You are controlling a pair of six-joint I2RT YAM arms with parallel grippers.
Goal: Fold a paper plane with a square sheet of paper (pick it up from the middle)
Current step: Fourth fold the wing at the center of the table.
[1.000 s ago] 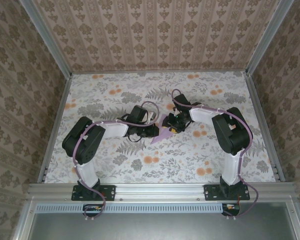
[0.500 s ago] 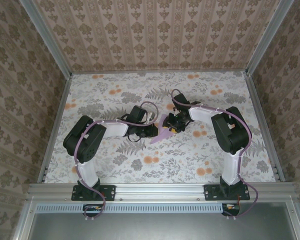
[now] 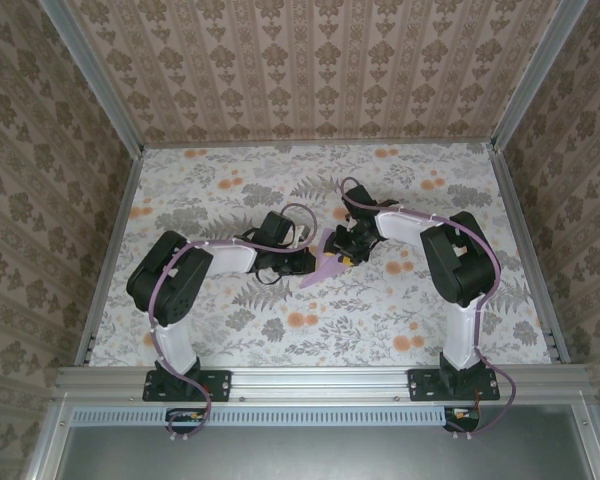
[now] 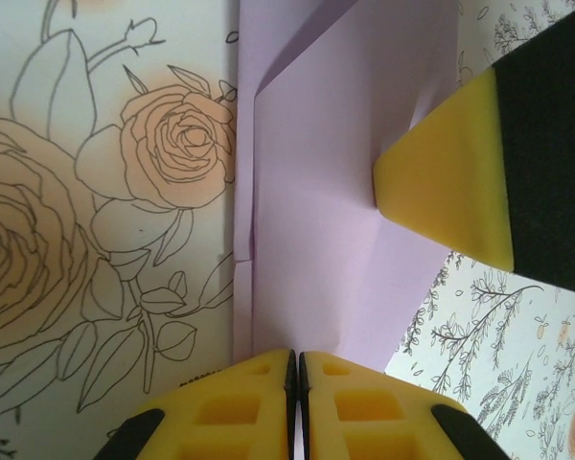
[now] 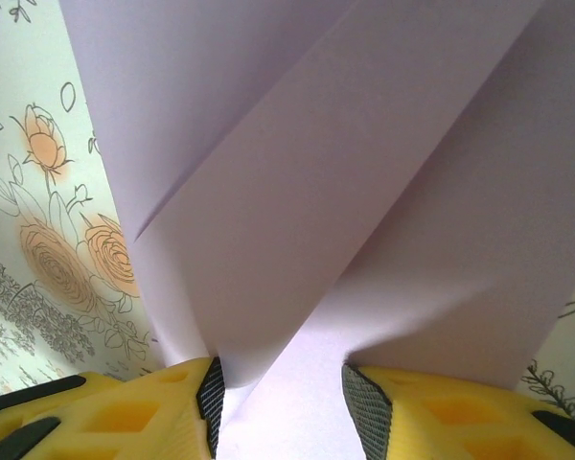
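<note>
top external: the paper [image 3: 326, 268] lies near the middle of the flowered surface [image 3: 280, 330], a creased lilac shape with a point towards the near left. both arms reach in to it from either side. the left end effector [image 3: 306, 262] sits at the paper's left edge and the right end effector [image 3: 346, 252] at its far right part, the two close together with the paper between them. their fingers are too small here to tell how they stand.

left wrist: the left end effector [image 4: 295, 388] has its two yellow fingers pressed together, only a thin seam between them. the paper [image 4: 326, 240] runs from the top of the view right down to the tips. it has a long straight folded edge along its left side and a slanting flap at the top. whether a layer is caught between the fingers cannot be told. one yellow-tipped finger [image 4: 441, 192] of the right end effector comes in from the right and touches the paper, which dimples slightly at its tip. rose prints of the surface [image 4: 96, 192] show to the left and small sprigs at lower right.

right wrist: the right end effector [image 5: 283, 402] is spread, its fingers [image 5: 125, 417] apart at the bottom of the view. the paper [image 5: 316, 192] lies just beyond them, with overlapping folded layers meeting in slanted creases, and a fold comes down into the gap between the fingers. it reaches both inner pads. the surface [image 5: 38, 192] shows at left and at the far lower right corner.
</note>
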